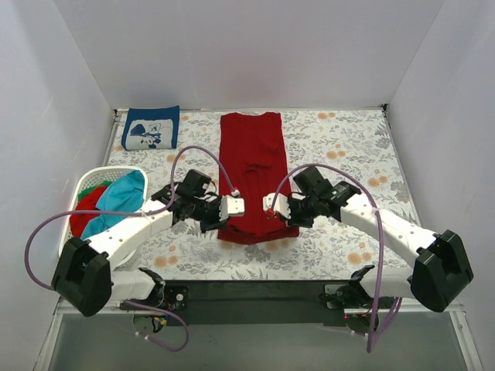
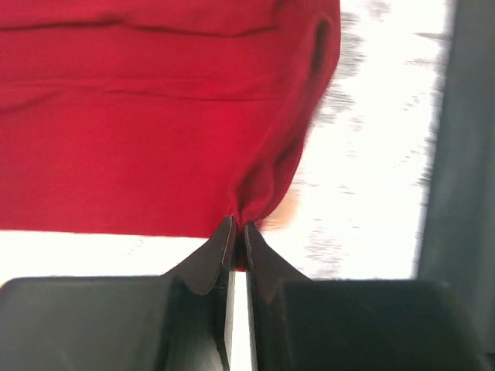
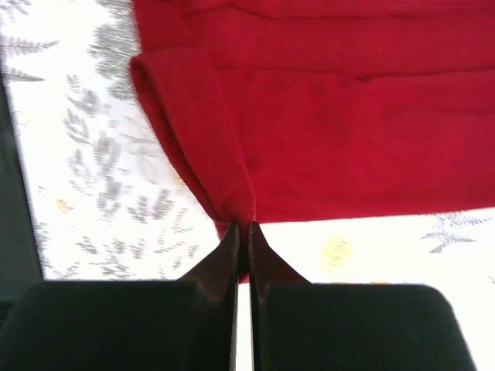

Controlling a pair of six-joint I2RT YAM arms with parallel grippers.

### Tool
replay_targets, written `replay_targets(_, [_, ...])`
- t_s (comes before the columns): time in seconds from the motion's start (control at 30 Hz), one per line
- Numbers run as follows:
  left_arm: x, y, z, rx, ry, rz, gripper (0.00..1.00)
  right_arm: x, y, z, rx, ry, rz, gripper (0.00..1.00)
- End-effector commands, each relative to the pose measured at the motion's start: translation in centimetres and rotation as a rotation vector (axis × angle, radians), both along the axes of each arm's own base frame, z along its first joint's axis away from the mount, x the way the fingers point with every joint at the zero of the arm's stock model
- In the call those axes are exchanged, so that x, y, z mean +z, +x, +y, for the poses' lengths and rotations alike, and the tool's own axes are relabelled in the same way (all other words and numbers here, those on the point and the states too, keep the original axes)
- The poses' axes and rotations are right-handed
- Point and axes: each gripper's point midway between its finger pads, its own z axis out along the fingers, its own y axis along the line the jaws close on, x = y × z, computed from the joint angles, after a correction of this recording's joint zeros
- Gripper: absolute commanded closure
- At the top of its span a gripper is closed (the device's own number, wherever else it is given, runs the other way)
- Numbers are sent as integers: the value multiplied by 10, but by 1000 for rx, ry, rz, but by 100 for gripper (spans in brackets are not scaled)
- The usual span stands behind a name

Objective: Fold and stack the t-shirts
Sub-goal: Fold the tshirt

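Observation:
A dark red t-shirt (image 1: 249, 166) lies as a long narrow strip down the middle of the floral table cloth. My left gripper (image 1: 232, 206) is shut on its near left corner, seen pinched in the left wrist view (image 2: 240, 224). My right gripper (image 1: 271, 205) is shut on its near right corner, seen in the right wrist view (image 3: 242, 226). The red cloth (image 2: 155, 116) (image 3: 325, 116) bunches at each pinch. A folded navy blue t-shirt with white print (image 1: 151, 128) lies at the far left corner.
A white laundry basket (image 1: 87, 183) at the left edge holds red, teal (image 1: 116, 202) and green shirts. The floral cloth (image 1: 348, 147) covers the table. White walls surround the table. A dark strip (image 1: 255, 292) runs along the near edge.

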Motion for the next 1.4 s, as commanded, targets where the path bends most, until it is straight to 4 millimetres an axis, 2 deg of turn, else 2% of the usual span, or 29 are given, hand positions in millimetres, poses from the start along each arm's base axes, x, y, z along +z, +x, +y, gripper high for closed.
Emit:
replay_targets(0.0, [13, 41, -6, 3, -42, -73, 100, 11, 24, 3, 54, 16, -41, 99])
replay_targets(0.03, [14, 53, -3, 26, -42, -80, 100, 13, 33, 0, 39, 20, -48, 99])
replay_targets(0.07, [24, 68, -7, 31, -53, -113, 100, 20, 42, 3, 42, 37, -62, 99])
replay_targets(0.1, [23, 76, -8, 40, -49, -105, 100, 23, 51, 3, 39, 40, -72, 99])
replay_targets(0.13, [17, 85, -7, 54, -41, -81, 100, 16, 63, -2, 26, 26, -59, 99])
replay_targets(0.2, [24, 106, -10, 69, -55, -107, 100, 25, 82, 3, 25, 47, -78, 99])
replay_targets(0.23, [15, 115, -8, 82, -43, -96, 100, 18, 93, -1, 17, 34, -68, 99])
replay_targets(0.3, [20, 137, -10, 91, -47, -131, 100, 16, 109, 2, 19, 36, -66, 99])
replay_targets(0.33, [11, 146, -7, 106, -35, -114, 100, 16, 119, 0, 10, 37, -74, 99])
replay_targets(0.4, [15, 166, -7, 118, -40, -137, 100, 15, 136, 3, 14, 40, -75, 99])
replay_targets(0.47, [5, 180, -1, 136, -28, -123, 100, 14, 149, 3, 11, 46, -81, 99])
replay_targets(0.57, [7, 203, 3, 153, -29, -148, 100, 13, 174, 6, 9, 49, -94, 99])
replay_targets(0.6, [-1, 208, 4, 159, -22, -131, 100, 5, 181, 6, 11, 39, -84, 99])
replay_targets(0.67, [4, 225, 6, 176, -28, -148, 100, 11, 201, 5, 0, 46, -116, 99])
replay_targets(0.7, [-4, 230, 6, 179, -22, -135, 100, 2, 207, 5, -2, 38, -98, 99])
replay_targets(0.73, [2, 240, 7, 188, -31, -152, 100, 3, 215, 2, -12, 38, -105, 99])
replay_targets(0.77, [3, 246, 8, 193, -31, -158, 100, 11, 227, 5, -14, 49, -131, 99])
replay_targets(0.8, [1, 251, 8, 198, -31, -156, 100, 5, 233, 5, -13, 42, -120, 99])
replay_targets(0.83, [-4, 255, 9, 202, -26, -149, 100, 5, 238, 5, -15, 43, -122, 99])
replay_targets(0.9, [-1, 268, 8, 207, -33, -167, 100, 4, 250, 9, -10, 46, -133, 99])
replay_targets(0.93, [-7, 272, 8, 209, -29, -157, 100, 5, 254, 9, -10, 48, -137, 99])
replay_targets(1.0, [-3, 281, 8, 215, -34, -172, 100, 4, 264, 13, -10, 53, -147, 99])
replay_targets(1.23, [-5, 301, 13, 236, -30, -184, 100, 0, 287, 13, -21, 55, -161, 99])
replay_targets(1.37, [-8, 304, 16, 240, -24, -177, 100, -1, 294, 15, -15, 59, -171, 99])
